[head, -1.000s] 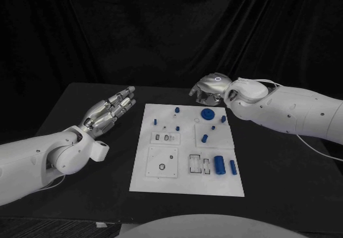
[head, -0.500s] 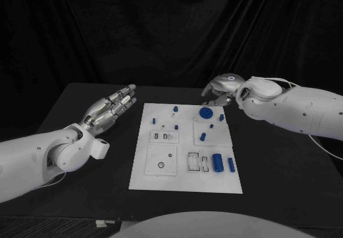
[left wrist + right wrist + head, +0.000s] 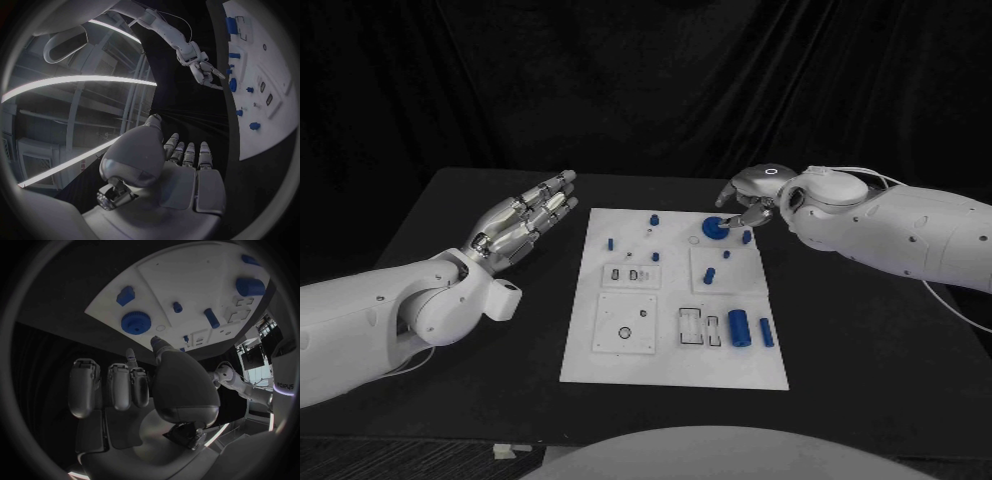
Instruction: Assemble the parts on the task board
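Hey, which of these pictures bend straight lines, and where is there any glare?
Both wrist views bend lines: the white task board has curved edges in the right wrist view and bows along the circle's rim in the left wrist view. Bright ceiling strips glare in the left wrist view. In the head view the board's edges run straight.

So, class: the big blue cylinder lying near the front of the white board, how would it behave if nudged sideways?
The big blue cylinder lies on its side, so it would probably roll. It looks solid and stiff, likely keeping its shape. Its smooth surface may slip between fingers.
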Controlling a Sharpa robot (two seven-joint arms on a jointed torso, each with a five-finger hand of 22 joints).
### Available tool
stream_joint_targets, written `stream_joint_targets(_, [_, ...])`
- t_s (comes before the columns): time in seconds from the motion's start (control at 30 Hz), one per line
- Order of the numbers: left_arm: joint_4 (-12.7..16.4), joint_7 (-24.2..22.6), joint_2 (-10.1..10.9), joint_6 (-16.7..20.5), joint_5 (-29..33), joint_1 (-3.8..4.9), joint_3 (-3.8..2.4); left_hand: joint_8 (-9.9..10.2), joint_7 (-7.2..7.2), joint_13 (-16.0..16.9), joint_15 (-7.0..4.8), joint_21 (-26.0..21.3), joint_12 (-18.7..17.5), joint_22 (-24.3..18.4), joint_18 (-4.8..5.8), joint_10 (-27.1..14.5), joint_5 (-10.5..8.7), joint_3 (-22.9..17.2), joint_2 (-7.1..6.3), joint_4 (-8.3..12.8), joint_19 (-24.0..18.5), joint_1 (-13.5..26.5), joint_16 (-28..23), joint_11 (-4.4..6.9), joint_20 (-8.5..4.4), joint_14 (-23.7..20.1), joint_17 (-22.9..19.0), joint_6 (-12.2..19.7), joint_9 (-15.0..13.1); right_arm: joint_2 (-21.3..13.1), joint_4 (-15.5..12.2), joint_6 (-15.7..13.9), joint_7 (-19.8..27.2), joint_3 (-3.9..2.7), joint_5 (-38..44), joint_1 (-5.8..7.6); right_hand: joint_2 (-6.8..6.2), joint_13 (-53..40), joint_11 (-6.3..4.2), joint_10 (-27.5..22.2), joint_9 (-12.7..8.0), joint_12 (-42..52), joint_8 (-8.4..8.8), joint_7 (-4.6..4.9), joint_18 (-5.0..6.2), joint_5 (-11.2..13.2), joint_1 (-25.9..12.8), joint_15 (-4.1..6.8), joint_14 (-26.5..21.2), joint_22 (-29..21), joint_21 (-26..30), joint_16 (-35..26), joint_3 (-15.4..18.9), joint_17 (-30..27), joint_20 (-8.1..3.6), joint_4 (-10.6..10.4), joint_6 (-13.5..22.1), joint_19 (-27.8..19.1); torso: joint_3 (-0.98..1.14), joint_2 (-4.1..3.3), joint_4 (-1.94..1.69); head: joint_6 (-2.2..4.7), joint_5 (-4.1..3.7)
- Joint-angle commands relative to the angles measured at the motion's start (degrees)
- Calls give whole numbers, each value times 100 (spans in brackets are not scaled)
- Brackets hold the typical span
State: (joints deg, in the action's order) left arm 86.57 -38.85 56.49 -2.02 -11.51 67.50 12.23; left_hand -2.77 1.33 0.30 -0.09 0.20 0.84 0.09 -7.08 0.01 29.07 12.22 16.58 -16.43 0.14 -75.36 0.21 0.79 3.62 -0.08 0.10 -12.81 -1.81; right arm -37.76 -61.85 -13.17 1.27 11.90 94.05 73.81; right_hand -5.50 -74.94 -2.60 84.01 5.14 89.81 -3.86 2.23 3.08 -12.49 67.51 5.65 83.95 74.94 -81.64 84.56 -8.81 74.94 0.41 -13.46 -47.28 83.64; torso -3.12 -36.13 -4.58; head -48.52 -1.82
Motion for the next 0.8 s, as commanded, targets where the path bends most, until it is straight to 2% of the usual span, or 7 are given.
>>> stream_joint_targets(0.03, [1,-414,-6,-107,-5,-9,-5,-17,-12,0,33,-20,30,-9,-61,6,34,-39,-14,-10,-14,-60,-21,-9,38,8,-10,-1,0,27,45,130,-238,-2,-13,-53,-6,-1506,-5,599,21,19,-22,1,-18,64,124,51,369,583,33,-21,-14,405,-2,98,37,40,-1,0,1,-12,13])
stream_joint_targets(0.33, [-11,-403,-6,-142,-5,-11,-5,-17,-15,0,43,-20,28,-9,-66,6,47,-50,-14,-6,-14,-73,-21,-6,51,8,-10,7,0,140,200,65,-216,-2,-13,-148,24,-1506,8,599,40,19,-25,20,-18,-62,273,69,373,595,38,-42,-39,389,-19,244,57,46,0,1,3,6,7])
stream_joint_targets(0.8, [-22,-370,-7,-195,-5,-12,-5,-18,-18,0,82,-20,27,-9,-69,5,76,-71,-20,1,-14,-102,-21,0,90,8,-10,21,1,307,410,47,-156,-2,-13,-203,40,-1506,15,599,52,19,-36,34,-9,-136,276,67,371,569,70,-55,-34,373,-21,263,50,27,1,3,3,-6,5])
